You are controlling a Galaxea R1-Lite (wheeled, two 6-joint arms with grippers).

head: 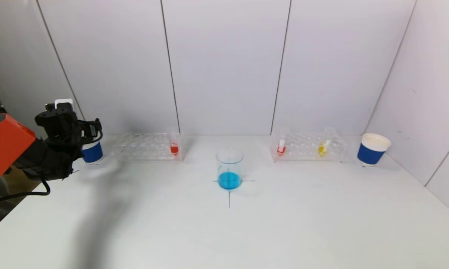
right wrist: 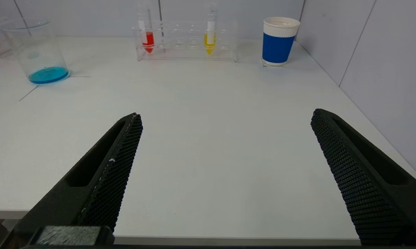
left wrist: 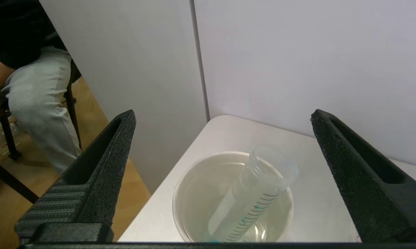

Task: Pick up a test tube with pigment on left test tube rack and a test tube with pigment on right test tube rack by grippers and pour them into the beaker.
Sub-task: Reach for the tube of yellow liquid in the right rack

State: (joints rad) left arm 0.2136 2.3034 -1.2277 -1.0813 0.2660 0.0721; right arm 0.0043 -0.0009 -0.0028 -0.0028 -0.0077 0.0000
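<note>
Left wrist view: I have the left gripper [left wrist: 221, 117] spread wide, holding nothing, above the left cup [left wrist: 194, 193], where an emptied test tube [left wrist: 252, 193] leans inside. On my head view the beaker [head: 229, 169] with blue liquid sits at 12 o'clock, left rack [head: 147, 146] at 11, right rack [head: 308, 146] at 1. The right gripper [right wrist: 225, 117] is wide open, empty.

Left cup [head: 92, 152] half hidden behind arm

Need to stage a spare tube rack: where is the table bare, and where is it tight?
Bare: the wide stretch of table in front of the beaker, and the gaps between beaker and left rack or right rack. Crowded: the back row, especially the left cup under the left gripper.
</note>
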